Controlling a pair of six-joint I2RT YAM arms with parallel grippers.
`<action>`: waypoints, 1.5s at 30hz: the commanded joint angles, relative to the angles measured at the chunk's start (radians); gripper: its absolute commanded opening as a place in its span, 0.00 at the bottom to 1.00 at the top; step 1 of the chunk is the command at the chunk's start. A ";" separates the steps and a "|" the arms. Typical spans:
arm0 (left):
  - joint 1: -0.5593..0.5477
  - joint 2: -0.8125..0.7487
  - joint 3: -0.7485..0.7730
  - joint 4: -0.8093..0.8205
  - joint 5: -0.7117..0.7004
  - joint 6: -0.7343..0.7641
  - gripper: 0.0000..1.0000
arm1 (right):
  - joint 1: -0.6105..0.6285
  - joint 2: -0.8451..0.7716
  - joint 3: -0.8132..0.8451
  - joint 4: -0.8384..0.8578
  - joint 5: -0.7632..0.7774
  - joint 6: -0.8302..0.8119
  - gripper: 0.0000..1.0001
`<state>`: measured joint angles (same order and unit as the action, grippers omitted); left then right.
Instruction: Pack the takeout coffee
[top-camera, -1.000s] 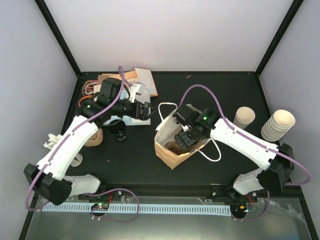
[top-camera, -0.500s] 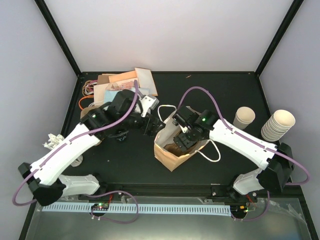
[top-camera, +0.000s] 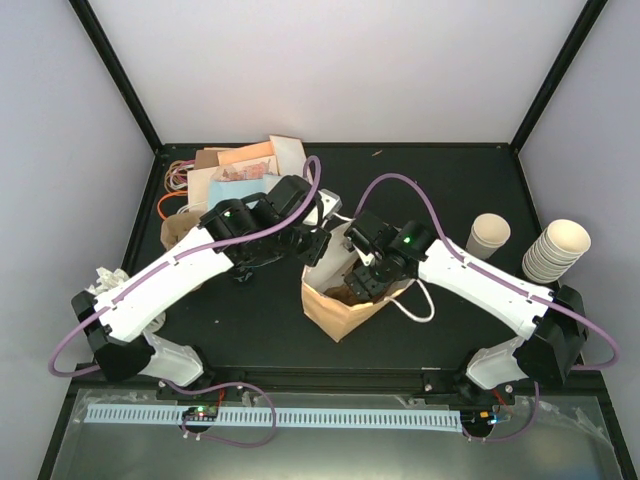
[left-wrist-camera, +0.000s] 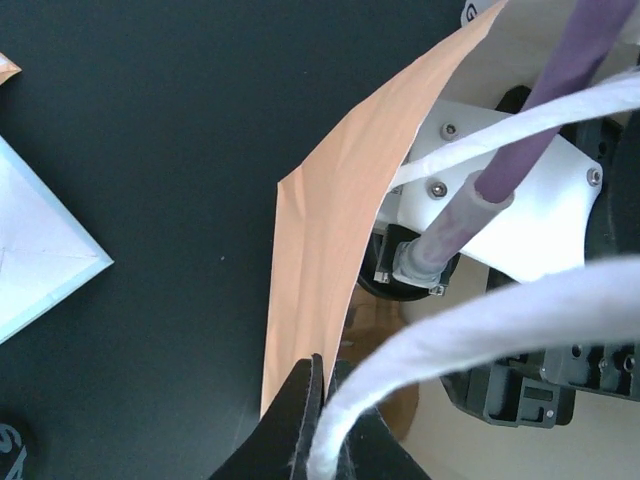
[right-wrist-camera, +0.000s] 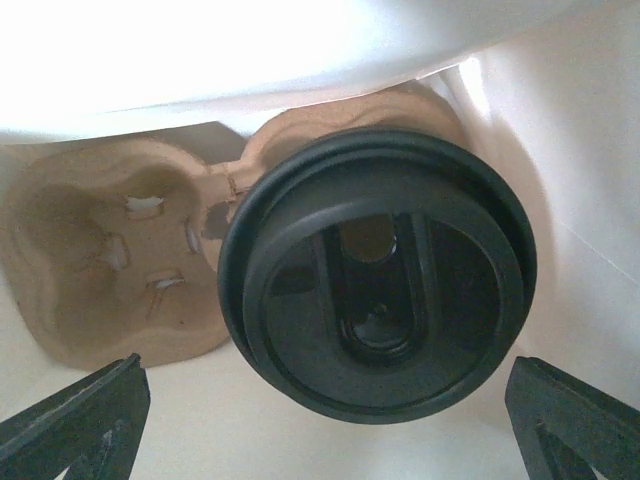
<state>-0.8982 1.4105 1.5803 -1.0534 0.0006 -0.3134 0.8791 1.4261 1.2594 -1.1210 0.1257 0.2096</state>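
1. Between the two arms, a brown paper bag (top-camera: 335, 312) stands open on the black table (top-camera: 250, 320).
2. Inside it, the takeout coffee (right-wrist-camera: 375, 275), seen only by its black lid, appears seated in a cardboard cup carrier (right-wrist-camera: 105, 260). The right gripper (top-camera: 358, 282) hangs over it, fingers (right-wrist-camera: 75, 420) spread wide, holding nothing.
3. At the bag's far-left rim, the left gripper (left-wrist-camera: 320, 405) pinches the paper edge.
4. Packing looks nearly done. What seems left is lifting the right arm out and letting go of the rim.
5. Farther right stand spare cream cups (top-camera: 555, 250).
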 joint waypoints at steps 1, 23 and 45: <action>-0.002 0.003 0.050 -0.042 -0.048 -0.004 0.02 | -0.004 -0.028 0.024 0.018 -0.013 -0.027 1.00; 0.039 0.192 0.223 -0.038 -0.101 0.014 0.03 | -0.026 -0.158 0.402 -0.113 0.261 0.010 1.00; 0.324 0.411 0.359 0.277 0.083 -0.056 0.04 | -0.072 -0.503 0.155 0.063 0.499 0.200 1.00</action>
<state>-0.6048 1.8076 1.8942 -0.8875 0.0246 -0.3408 0.8112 0.9783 1.4986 -1.1080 0.5846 0.3592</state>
